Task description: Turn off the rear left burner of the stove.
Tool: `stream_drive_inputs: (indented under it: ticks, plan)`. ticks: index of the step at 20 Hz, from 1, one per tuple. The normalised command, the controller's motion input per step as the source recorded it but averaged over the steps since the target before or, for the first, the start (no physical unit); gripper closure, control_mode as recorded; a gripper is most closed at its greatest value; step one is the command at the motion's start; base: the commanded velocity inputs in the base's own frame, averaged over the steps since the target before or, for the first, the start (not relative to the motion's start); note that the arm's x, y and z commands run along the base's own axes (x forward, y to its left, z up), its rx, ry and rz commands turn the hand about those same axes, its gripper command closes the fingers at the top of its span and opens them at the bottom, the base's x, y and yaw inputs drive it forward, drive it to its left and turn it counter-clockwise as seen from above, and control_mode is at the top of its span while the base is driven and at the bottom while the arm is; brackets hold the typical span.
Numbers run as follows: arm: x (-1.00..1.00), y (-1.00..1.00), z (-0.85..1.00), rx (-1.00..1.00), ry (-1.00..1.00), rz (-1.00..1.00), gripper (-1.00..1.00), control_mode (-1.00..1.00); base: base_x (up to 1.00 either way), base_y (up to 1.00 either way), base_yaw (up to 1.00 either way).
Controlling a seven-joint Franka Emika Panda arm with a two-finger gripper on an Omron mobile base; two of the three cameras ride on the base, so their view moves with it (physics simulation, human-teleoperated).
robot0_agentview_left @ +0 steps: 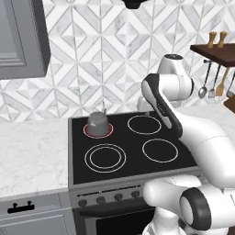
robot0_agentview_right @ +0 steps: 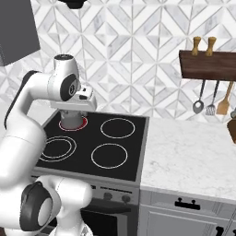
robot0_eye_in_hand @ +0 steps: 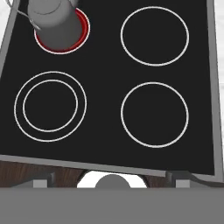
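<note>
The stove point(robot0_agentview_left: 75, 151) is a black glass cooktop in a grey steel frame, with a row of small dark knobs point(robot0_agentview_left: 109, 198) on its front panel. The rear left burner point(robot0_agentview_left: 87, 132) glows red, and a grey kettle point(robot0_agentview_left: 97, 120) stands on it. The same red burner point(robot0_eye_in_hand: 82, 33) lies at the upper left of the hand view, and the burner point(robot0_agentview_right: 83, 123) also peeks out beneath the kettle point(robot0_agentview_right: 71, 120) in the right base view. My gripper point(robot0_eye_in_hand: 111, 181) hangs high above the cooktop's front edge, open, its fingertips point(robot0_eye_in_hand: 41, 182) wide apart with nothing between them. The hand point(robot0_agentview_right: 78, 103) is higher than the kettle.
The other zones are a double white ring point(robot0_agentview_left: 105, 157) at front left and single white rings at rear right point(robot0_agentview_left: 144, 124) and front right point(robot0_agentview_left: 159, 150). Marble counters flank the stove. Utensils point(robot0_agentview_right: 213, 99) hang under a wooden shelf point(robot0_agentview_right: 207, 64) on the right. A grey cabinet point(robot0_agentview_left: 20, 39) hangs at upper left.
</note>
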Motion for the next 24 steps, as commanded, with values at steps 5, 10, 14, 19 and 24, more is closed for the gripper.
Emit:
stream_drive_inputs:
  ticks: [5, 10, 14, 19, 24]
  plan:
    - [0.00, 0.00, 0.00, 0.00, 0.00, 0.00, -1.00, 1.00, -0.08, -0.56, 0.00]
    - [0.00, 0.00, 0.00, 0.00, 0.00, 0.00, -1.00, 1.00, 0.20, -0.24, 0.00]
    - [0.00, 0.00, 0.00, 0.00, 0.00, 0.00, -1.00, 1.00, 0.21, -0.09, 0.00]
    - [0.00, 0.00, 0.00, 0.00, 0.00, 0.00, -1.00, -1.00, 0.00, -0.01, 0.00]
    - [-0.01, 0.02, 0.00, 0.00, 0.00, 0.00, -1.00, -1.00, 0.00, 0.00, 0.00]
